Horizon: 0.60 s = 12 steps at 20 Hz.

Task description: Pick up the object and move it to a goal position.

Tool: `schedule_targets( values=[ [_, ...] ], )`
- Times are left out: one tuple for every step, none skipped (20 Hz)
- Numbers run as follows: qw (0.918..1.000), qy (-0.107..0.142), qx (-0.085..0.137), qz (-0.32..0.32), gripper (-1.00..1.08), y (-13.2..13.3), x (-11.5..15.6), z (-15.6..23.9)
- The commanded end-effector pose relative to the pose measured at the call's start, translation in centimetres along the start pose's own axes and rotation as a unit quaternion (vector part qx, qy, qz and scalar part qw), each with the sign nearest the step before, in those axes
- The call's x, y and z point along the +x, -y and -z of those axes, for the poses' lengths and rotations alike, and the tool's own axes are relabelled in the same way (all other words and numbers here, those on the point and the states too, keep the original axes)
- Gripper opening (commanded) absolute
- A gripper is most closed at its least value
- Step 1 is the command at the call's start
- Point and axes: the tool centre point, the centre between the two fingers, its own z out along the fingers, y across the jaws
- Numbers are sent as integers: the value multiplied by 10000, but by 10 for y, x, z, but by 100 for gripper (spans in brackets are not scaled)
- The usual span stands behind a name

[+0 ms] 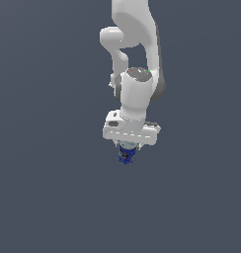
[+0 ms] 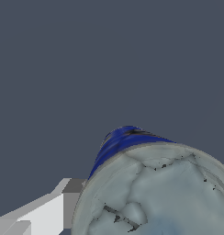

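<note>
The object (image 1: 125,156) is a small blue tapered cup with a printed label. It hangs just under the white hand of my gripper (image 1: 126,147), which is shut on it. In the wrist view the object (image 2: 155,193) fills the lower right of the frame with its pale grey-white round top and a strip of blue side. One grey-white finger (image 2: 49,213) presses against its rim. The other finger is hidden behind the cup.
A plain dark grey-blue surface (image 1: 43,197) lies all around under the arm. The white arm (image 1: 137,59) reaches in from the top of the exterior view. No other objects or goal marker show.
</note>
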Motion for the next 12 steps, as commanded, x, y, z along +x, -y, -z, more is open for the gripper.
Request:
schedule_targets(
  values=[
    [9997, -186, -39, -118, -100, 12, 9, 13],
    [9995, -248, -57, -160, -100, 16, 11, 17],
    [9993, -309, -75, -202, -100, 20, 14, 21],
    [9990, -369, -93, -244, -100, 24, 16, 25],
    [9986, -428, -112, -285, -100, 29, 19, 28],
    [9982, -487, -130, -325, -100, 33, 21, 32],
    [9977, -546, -148, -366, -100, 37, 23, 36],
    [9972, -604, -166, -406, -100, 41, 26, 40],
    [9966, -662, -185, -446, -100, 45, 28, 44],
    [9960, -720, -203, -486, -100, 49, 31, 48],
    [9953, -777, -222, -525, -100, 53, 33, 52],
    [9946, -834, -240, -565, -100, 57, 35, 56]
  ],
)
